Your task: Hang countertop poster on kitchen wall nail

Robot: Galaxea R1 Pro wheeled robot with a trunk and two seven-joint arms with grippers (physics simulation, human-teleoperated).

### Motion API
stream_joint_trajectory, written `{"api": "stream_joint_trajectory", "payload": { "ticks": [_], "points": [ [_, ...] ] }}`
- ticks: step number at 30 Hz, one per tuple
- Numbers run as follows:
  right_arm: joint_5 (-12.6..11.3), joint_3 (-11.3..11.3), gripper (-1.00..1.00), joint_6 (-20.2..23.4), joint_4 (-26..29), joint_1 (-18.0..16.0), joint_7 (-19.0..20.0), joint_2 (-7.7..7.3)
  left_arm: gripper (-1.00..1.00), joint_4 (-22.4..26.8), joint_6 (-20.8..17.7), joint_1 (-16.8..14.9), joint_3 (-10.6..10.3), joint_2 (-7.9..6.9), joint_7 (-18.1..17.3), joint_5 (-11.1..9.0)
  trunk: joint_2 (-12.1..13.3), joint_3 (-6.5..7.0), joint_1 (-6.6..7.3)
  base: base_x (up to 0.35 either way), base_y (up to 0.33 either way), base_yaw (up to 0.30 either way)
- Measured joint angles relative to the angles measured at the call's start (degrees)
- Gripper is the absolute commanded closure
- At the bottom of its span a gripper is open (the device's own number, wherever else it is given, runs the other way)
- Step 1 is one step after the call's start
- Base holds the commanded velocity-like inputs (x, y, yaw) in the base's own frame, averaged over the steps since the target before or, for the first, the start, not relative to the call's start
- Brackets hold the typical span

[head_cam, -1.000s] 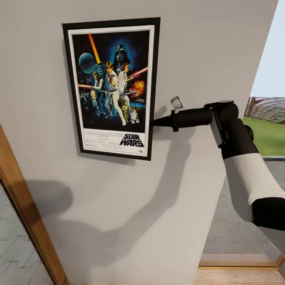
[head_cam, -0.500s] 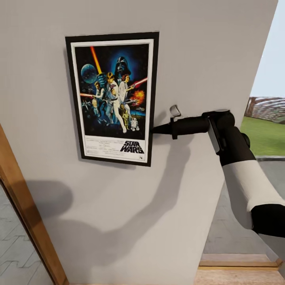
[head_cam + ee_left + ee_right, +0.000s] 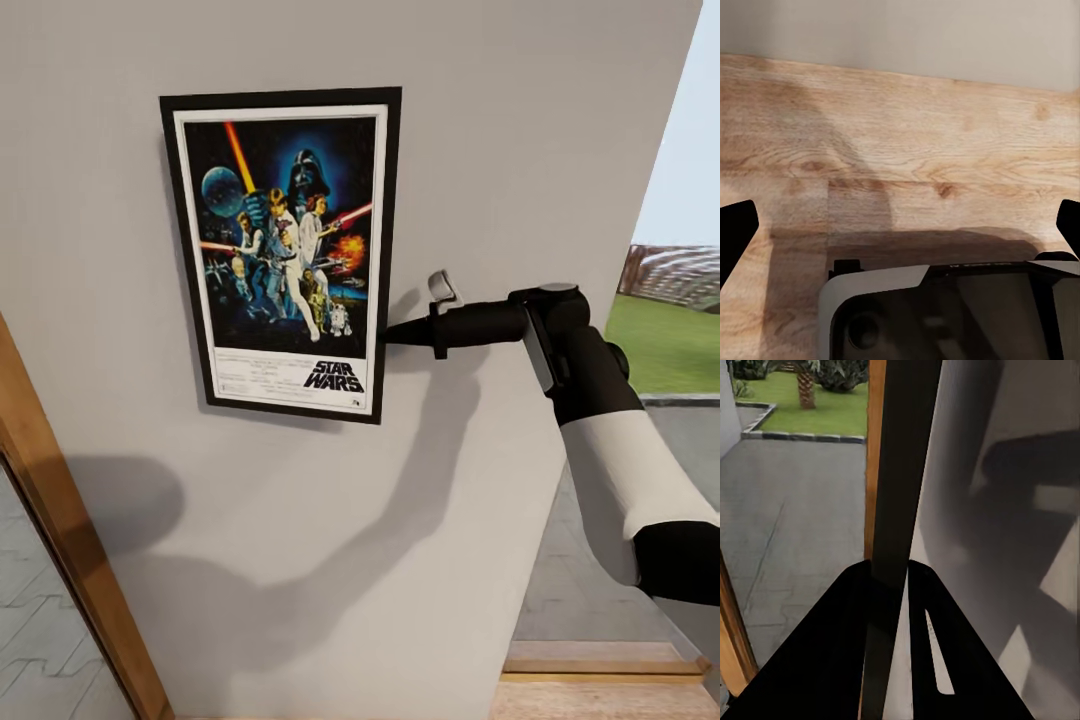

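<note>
Right arm outstretched, end effector pinching poster edge (against wall)

Poster: smooth printed sheet with a white paper-like border, set in a thin matt black frame; the frame edge looks flat and dull in the right wrist view.

Wall: pale grey, matt, with a faint fine-grained texture.

Right gripper: matt black, plastic-looking fingers, closed on the frame edge. The forearm has a smooth white shell with black joints, slightly satin.

Door frame: warm brown wood, smooth.

Floor: light wood planks with visible grain and knots, low sheen.

Left gripper: matt black fingertips, over a smooth pale grey housing.

Outdoor paving: grey, rough, matt.
</note>
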State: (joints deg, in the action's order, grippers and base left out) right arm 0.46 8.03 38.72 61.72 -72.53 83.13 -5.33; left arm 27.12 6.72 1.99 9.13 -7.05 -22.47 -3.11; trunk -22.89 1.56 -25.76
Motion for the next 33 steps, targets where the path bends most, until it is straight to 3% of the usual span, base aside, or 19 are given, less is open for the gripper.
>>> {"api": "stream_joint_trajectory", "payload": {
  "ticks": [33],
  "points": [
    [0.0,0.0,1.0,-0.8,-0.2,1.1,0.0,0.0,-1.0,0.0,0.0,0.0,0.0,-0.01,0.0,0.0,0.0,0.0,0.0,0.0,0.0,0.0]
  ]
}}
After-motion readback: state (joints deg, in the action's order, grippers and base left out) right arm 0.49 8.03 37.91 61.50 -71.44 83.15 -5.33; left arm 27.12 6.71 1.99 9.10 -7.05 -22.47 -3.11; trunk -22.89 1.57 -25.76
